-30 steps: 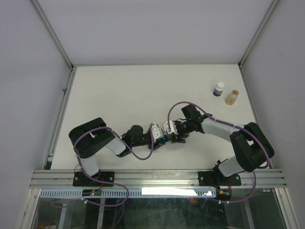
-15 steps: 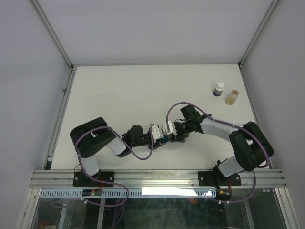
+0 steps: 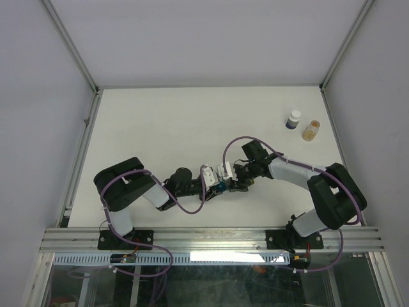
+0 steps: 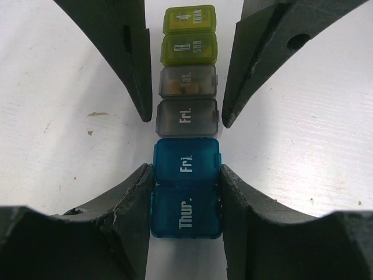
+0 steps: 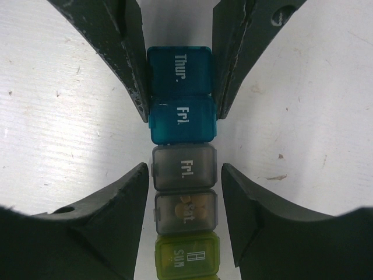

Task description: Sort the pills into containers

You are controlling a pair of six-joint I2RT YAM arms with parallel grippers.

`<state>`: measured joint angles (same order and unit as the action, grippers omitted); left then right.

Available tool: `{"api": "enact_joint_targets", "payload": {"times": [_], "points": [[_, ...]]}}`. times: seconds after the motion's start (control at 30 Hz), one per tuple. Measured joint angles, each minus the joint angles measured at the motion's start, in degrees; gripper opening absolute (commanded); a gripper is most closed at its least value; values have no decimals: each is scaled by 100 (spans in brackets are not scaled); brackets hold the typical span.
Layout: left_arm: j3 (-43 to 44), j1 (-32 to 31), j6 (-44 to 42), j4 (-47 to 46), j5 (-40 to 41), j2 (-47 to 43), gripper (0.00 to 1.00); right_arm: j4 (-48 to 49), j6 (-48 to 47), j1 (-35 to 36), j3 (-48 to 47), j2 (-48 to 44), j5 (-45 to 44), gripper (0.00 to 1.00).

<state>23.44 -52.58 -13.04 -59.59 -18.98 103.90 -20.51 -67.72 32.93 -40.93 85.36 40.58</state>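
Left gripper [image 4: 185, 169] pinches the containers [image 4: 187, 119] at the middle of the table [image 3: 160, 121]; right gripper [image 5: 183, 172] straddles them with jaws spread.
Nearest the bases, the left fingers [image 4: 137, 192] press against both sides of the blue cells at one end of the strip. Just beyond, the right fingers [image 5: 119, 198] flank the grey cells with a slim gap on each side. Tan pills [image 5: 197, 205] show through the grey "Sat." lid. At the far right stand a white-capped bottle [image 3: 293, 119] and an orange-tinted bottle [image 3: 311, 130], close together.

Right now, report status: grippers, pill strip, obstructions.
Left gripper shut on pill strip, blue end. Right gripper open, straddling grey cells. Pills in grey Sat. cell. White-capped bottle, orange bottle far off.
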Motion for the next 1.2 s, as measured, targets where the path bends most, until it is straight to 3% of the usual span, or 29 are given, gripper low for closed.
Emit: {"api": "enact_joint_targets", "payload": {"times": [0.13,0.23,0.43,0.63,0.77,0.97,1.2], "points": [[0,0,52,-15,-57,4,28,-22,46,7,0,0,31,51],[-2,0,76,-42,-66,9,28,-28,81,11,0,0,55,39],[-26,0,149,-101,-94,9,13,-278,129,17,-153,26,61,20],[-46,0,116,-136,-105,-15,5,-730,131,-87,-442,162,238,15],[-46,0,2,-90,-107,-120,4,-1123,131,-227,-721,310,479,20],[-33,0,-140,166,-105,-245,3,-1429,487,-361,-1034,623,702,42],[35,4,-155,225,-101,-247,3,-1279,1196,-505,-1034,601,798,50]]}}
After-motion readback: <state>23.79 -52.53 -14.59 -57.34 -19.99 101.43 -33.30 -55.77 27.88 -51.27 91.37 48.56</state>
